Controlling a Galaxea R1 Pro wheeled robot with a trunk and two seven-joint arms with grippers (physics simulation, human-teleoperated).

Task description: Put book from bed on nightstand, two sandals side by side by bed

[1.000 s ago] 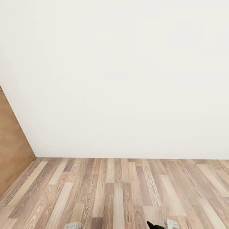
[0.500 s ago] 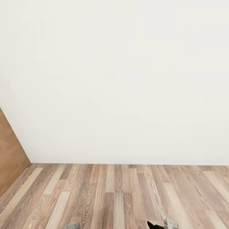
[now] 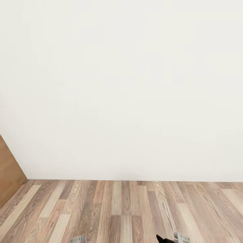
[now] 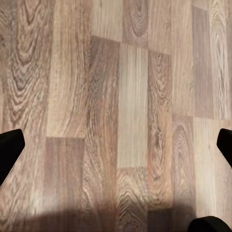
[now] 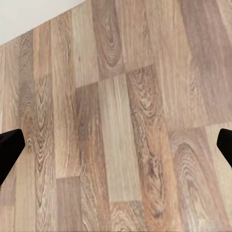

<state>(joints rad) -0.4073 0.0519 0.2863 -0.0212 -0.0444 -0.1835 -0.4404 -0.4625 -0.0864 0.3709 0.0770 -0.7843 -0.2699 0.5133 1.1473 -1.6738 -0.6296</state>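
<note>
I face a plain white wall [image 3: 128, 87] of the bedroom above a brown wood-plank floor [image 3: 128, 209]. The book, the bed, the nightstand and the two sandals are out of view. My left gripper [image 4: 116, 150] hangs open over bare planks, its black fingertips [image 4: 9, 150] wide apart at the picture's edges. My right gripper [image 5: 116, 150] is also open over bare floor, with nothing between its fingertips [image 5: 9, 147]. Small grey and black parts of my arms [image 3: 179, 238] peek in at the bottom of the head view.
A flat brown wooden panel [image 3: 8, 175] stands at the far left where it meets the white wall. The wall's base [image 3: 128, 180] runs across the picture a short way ahead. A strip of white wall [image 5: 29, 14] shows in the right wrist view.
The whole head view has shifted: the wall's base sits lower in the picture and the brown panel has slid toward the lower left. The camera moved; both grippers stay open.
</note>
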